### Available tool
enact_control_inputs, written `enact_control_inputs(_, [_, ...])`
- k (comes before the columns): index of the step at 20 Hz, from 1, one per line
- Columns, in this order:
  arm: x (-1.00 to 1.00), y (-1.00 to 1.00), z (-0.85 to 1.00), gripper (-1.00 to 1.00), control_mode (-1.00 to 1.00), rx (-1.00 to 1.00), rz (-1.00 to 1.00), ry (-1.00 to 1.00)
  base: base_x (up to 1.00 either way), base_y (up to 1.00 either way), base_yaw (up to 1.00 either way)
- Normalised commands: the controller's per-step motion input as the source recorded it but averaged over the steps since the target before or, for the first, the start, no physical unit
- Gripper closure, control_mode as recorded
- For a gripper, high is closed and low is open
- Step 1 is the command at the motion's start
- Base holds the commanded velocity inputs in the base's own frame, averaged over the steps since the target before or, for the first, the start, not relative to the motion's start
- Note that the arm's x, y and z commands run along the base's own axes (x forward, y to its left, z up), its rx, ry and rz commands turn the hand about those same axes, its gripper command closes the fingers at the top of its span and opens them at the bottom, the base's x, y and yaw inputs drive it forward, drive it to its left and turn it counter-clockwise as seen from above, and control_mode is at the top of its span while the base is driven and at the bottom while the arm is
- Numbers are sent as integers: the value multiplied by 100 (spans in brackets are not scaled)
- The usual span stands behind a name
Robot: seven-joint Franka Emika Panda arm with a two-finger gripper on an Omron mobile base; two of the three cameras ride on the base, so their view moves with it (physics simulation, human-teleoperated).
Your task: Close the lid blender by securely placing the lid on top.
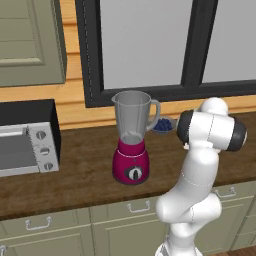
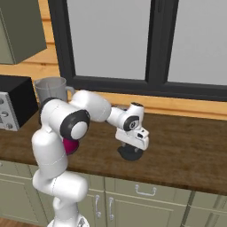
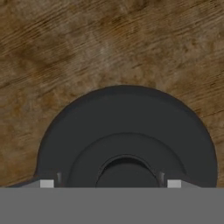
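Black round ridged lid (image 3: 127,131) lies on grainy brown wooden counter (image 3: 65,43)

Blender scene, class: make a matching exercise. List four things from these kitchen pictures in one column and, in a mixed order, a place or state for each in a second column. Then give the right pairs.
Things:
1. blender
2. lid
3. toaster oven
4. dish of blue berries

Places or states:
A. at the left end of the counter
B. lying flat on the wooden counter, right under the gripper
C. jar open at the top, no cover on it
D. behind the blender, near the window wall

Pairs: 1-C, 2-B, 3-A, 4-D
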Motion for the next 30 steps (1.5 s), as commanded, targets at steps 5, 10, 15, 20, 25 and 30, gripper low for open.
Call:
enact_control_inputs(5, [-34, 50, -87, 100, -100, -1, 1, 0, 0, 0, 0])
enact_control_inputs(10, [-38, 1, -39, 100, -100, 1, 1, 0, 0, 0, 0])
enact_control_inputs(15, [-52, -21, -42, 100, -100, 13, 0, -5, 0, 0, 0])
enact_control_inputs(20, [-50, -18, -48, 100, -100, 13, 0, -6, 0, 0, 0])
enact_control_inputs(25, [-15, 22, 23, 100, -100, 3, -2, -1, 0, 0, 0])
enact_control_inputs(30, [-5, 24, 100, 100, -100, -4, 0, -11, 0, 0, 0])
